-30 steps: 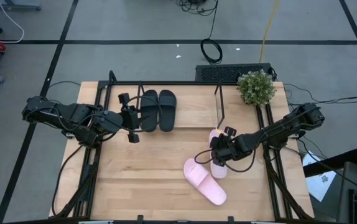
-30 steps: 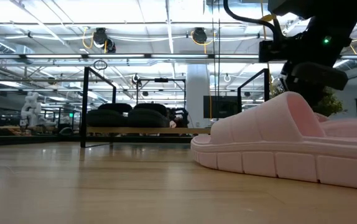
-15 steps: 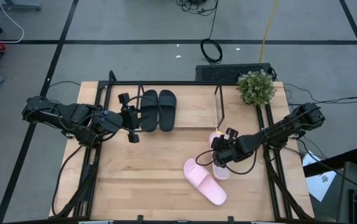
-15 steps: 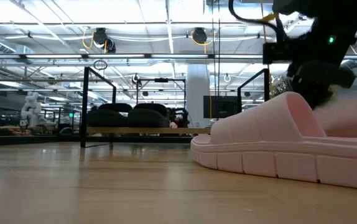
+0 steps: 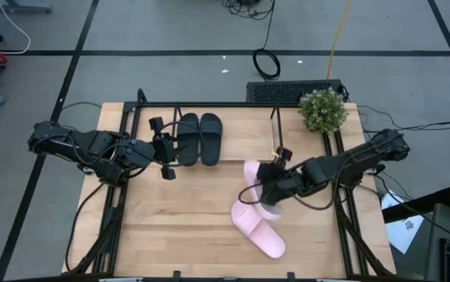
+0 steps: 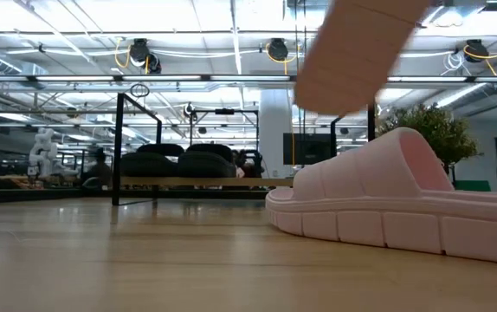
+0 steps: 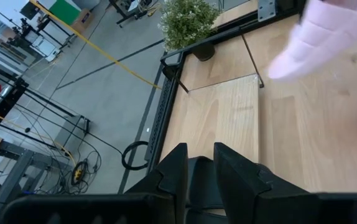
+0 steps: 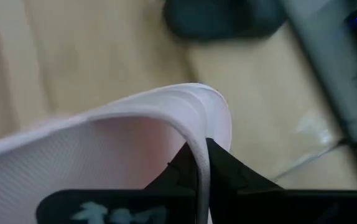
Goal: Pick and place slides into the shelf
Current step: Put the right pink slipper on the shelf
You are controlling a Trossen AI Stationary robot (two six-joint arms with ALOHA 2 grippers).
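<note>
Two black slides [image 5: 199,139] lie side by side on the shelf's wood base, inside its black rod frame [image 5: 275,131]. My left gripper [image 5: 170,149] stands just left of them, its fingers [image 7: 178,165] a narrow gap apart and empty. My right gripper [image 5: 266,189] is shut on one pink slide [image 5: 252,180], held in the air near the table's middle. It also shows high up in the low view [image 6: 361,52]. The other pink slide [image 5: 258,229] lies sole down on the table, toward the near edge. My right gripper pinches a thin curved edge of the pink slide [image 8: 198,140] between its two fingers; it looks like the strap's edge. The fingers come from the table's right, slanting down. The slide is lifted clear of the table and tilted.
A small potted plant [image 5: 323,110] stands at the far right corner. Black frame rails [image 5: 342,215] edge the table's left and right sides. The shelf's right half [image 5: 244,133] holds bare wood. A black keyboard [image 5: 292,91] lies beyond the far edge.
My right gripper has risen and gone toward the table's left and far edge with the pink slide. The slide, on the table a second ago, is now lifted clear and tipped. The other pink slide has stayed in place.
</note>
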